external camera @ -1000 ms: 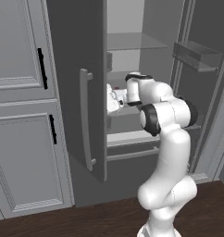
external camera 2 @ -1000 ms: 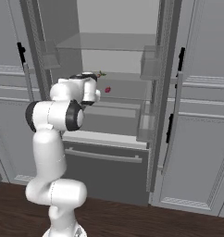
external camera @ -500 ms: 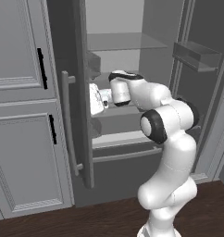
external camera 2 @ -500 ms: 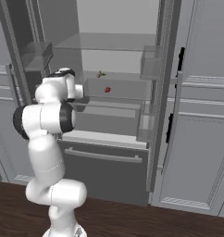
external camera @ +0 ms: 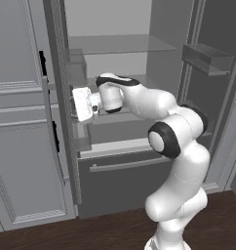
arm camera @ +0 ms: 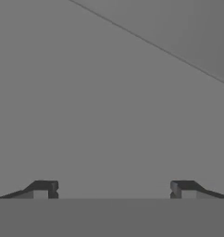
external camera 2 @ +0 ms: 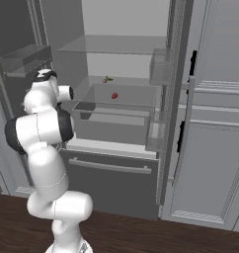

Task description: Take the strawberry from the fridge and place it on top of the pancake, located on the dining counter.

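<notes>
Light-grey panelled cabinets (external camera: 17,146) flank both sides, short black handles (external camera 2: 181,136) on their doors, dark wood floor (external camera 2: 141,237) running below, a small green item (external camera 2: 107,79) sitting on a glass shelf.

No readable text, labels, brand names, numbers or signs appear in any view. The open fridge (external camera 2: 116,113) has plain dark-grey doors, plain door bins and a pale interior with unmarked glass shelves. The light-grey panelled cabinets (external camera: 17,122) beside it carry only dark handles, with no lettering. The white robot arm (external camera: 173,141) bears no logo or marking that can be made out. The hand view faces a flat grey surface crossed by one thin line, with nothing written on it.
</notes>
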